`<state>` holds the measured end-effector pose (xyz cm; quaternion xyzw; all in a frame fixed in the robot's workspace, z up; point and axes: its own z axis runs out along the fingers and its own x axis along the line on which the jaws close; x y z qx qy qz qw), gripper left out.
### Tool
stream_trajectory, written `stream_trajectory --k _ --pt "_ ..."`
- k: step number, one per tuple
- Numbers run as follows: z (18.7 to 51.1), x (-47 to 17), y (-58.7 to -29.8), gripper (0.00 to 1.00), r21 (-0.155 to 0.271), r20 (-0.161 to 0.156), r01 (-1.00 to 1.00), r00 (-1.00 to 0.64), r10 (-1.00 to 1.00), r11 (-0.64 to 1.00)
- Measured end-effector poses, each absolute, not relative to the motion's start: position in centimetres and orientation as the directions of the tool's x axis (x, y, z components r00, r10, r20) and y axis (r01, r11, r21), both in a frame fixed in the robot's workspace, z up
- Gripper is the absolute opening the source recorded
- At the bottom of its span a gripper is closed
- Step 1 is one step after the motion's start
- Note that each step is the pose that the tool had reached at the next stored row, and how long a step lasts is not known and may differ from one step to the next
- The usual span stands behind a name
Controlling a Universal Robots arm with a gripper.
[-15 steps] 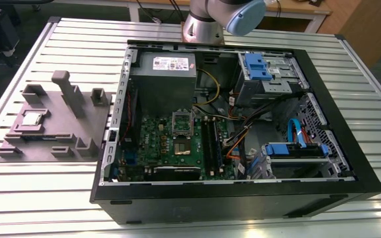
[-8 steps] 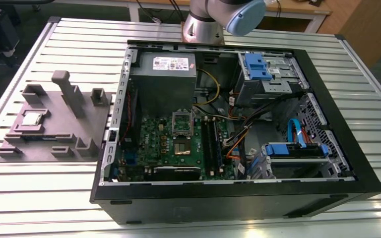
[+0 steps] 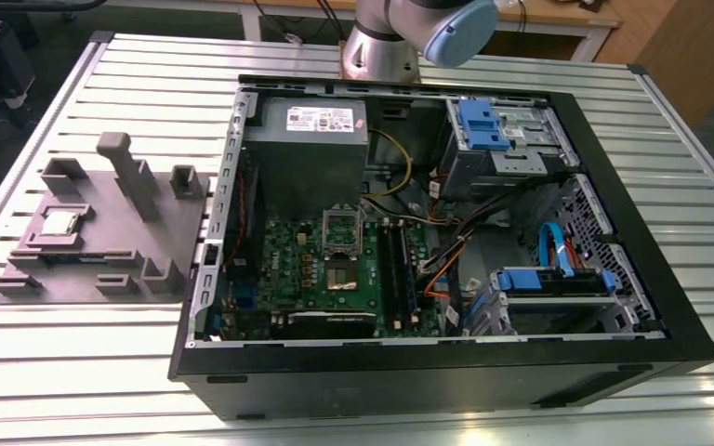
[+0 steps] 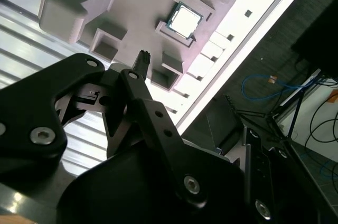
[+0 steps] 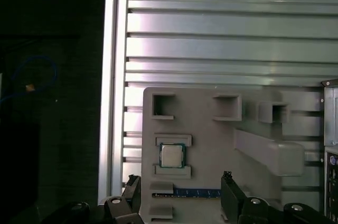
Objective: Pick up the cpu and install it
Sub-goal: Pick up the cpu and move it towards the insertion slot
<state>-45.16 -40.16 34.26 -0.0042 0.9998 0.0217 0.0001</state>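
Note:
The cpu (image 3: 59,223) is a small square chip with a shiny silver top. It lies flat in a recess of the grey fixture tray (image 3: 109,246), which stands on the table at the exterior view's left, beside the open computer case (image 3: 456,362). Both wrist views look down on the cpu (image 5: 172,155) (image 4: 185,20) from well above. My gripper (image 5: 179,182) is open, its two black fingers (image 5: 227,182) spread wide over the tray edge with nothing between them. One fingertip (image 4: 141,61) shows short of the chip. Inside the case, the motherboard (image 3: 332,279) carries an upright silver socket frame (image 3: 342,225).
The case holds a grey power supply (image 3: 311,125), blue drive brackets (image 3: 487,125) (image 3: 556,279) and loose cables (image 3: 456,232). The tray has raised posts (image 3: 127,172) and a blue-edged strip (image 5: 195,193) near the chip. Slatted aluminium table (image 3: 109,372) surrounds everything; the arm's base (image 3: 382,46) stands behind the case.

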Motion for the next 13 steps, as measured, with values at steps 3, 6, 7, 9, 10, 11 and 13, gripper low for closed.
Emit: stream_trajectory --k 3,6,7,9,10,11,13 --pt "34.16 -45.16 -40.16 0.71 0.043 0.003 -0.008 -1.0 -0.008 0.999" --pt "34.1 -45.2 -40.16 0.71 0.043 0.003 -0.008 -1.0 -0.009 0.999" --pt "34.09 -45.21 -40.17 0.71 0.044 0.003 -0.008 -1.0 -0.008 0.999" --pt "34.05 -45.2 -40.17 0.71 0.043 0.003 -0.008 -1.0 -0.008 0.999" --pt "34.02 -45.2 -40.17 0.71 0.044 0.003 -0.008 -1.0 -0.008 0.999" --pt "34.0 -45.2 -40.18 0.71 0.044 0.003 -0.008 -1.0 -0.008 0.999" --pt "33.94 -45.2 -40.18 0.71 0.043 0.003 -0.008 -1.0 -0.008 0.999"
